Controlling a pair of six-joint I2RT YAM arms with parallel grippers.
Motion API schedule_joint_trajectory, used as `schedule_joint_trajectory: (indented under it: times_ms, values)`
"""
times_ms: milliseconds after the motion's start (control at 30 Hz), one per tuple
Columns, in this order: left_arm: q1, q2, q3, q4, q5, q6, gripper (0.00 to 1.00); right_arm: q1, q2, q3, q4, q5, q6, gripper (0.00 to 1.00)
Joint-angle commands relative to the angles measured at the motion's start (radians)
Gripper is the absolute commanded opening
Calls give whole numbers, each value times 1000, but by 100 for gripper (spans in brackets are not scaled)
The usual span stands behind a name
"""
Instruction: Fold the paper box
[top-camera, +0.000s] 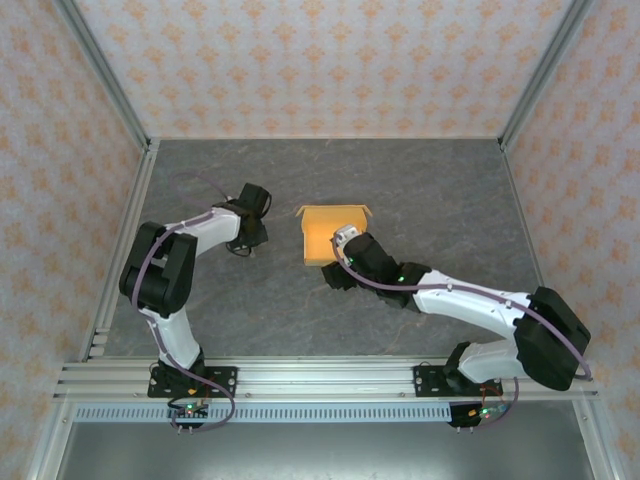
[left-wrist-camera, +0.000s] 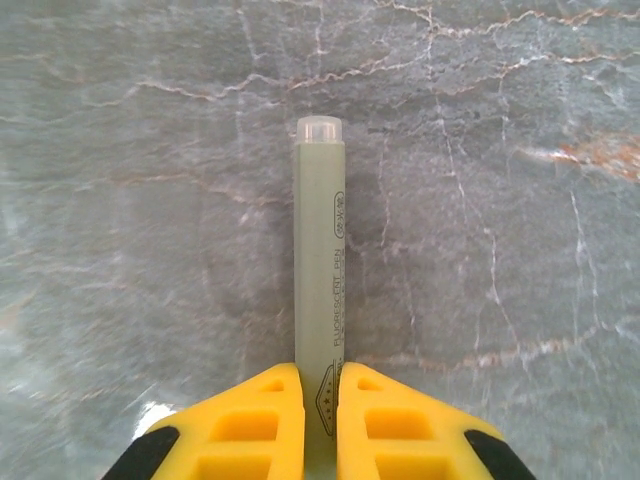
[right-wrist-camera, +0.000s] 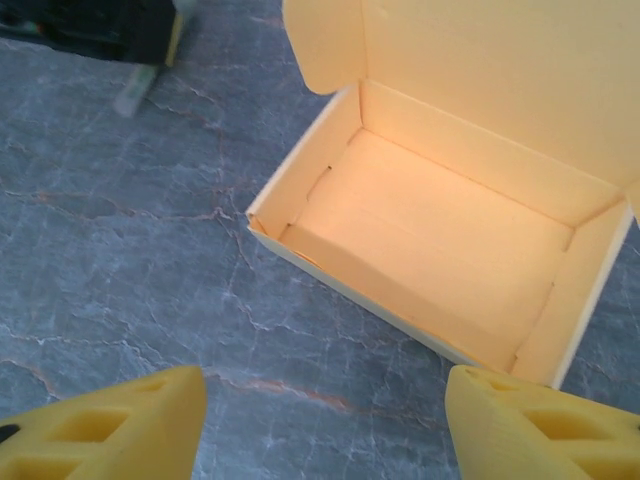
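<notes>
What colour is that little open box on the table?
The paper box is plain orange-yellow; the right wrist view shows it best.

paper box (top-camera: 335, 235) on table (top-camera: 450, 190), tube (left-wrist-camera: 320, 260) leftward

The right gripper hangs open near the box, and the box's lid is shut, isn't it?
Not quite: the lid is open, folded back, and the right wrist view shows the box's bare inside. The right gripper does hang open near it.
</notes>
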Motion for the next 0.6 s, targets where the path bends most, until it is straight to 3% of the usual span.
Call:
schedule_joint_trajectory:
  times_ms: [0, 133, 267, 400, 567]
  values:
    - [-25, -190, -24, -35, -66, 61, 10, -31, -8, 96, -137, -1, 33, 66]
    - [-103, -406, -49, -53, -122, 130, 10, -89, -13, 166, -290, -144, 23, 70]
    - [-208, -581, -56, -43, -77, 241, 10, -173, -32, 209, -384, -317, 20, 71]
    - [-330, -658, -55, 2, 45, 409, 10, -270, -113, 212, -383, -352, 78, 74]
    - [-445, -593, -22, 0, 133, 604, 11, -413, -196, 232, -442, -247, 142, 78]
